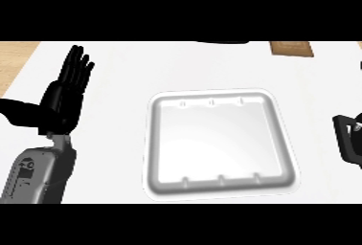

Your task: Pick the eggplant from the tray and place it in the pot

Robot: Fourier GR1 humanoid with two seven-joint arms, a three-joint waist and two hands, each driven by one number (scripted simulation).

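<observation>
Oddly, tray [219,143] holds no eggplant & no pot shows. Left hand [65,98] rests, fingers straight; right hand [348,139] at edge, fingers unclear. Eggplant prob. light, slick: grab mid-body.

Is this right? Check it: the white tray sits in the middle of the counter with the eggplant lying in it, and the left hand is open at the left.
Not quite. In the head view the white tray holds nothing; no eggplant shows anywhere. The rest stands: the tray sits mid-counter, and the left hand is open at the left, fingers up.
</observation>
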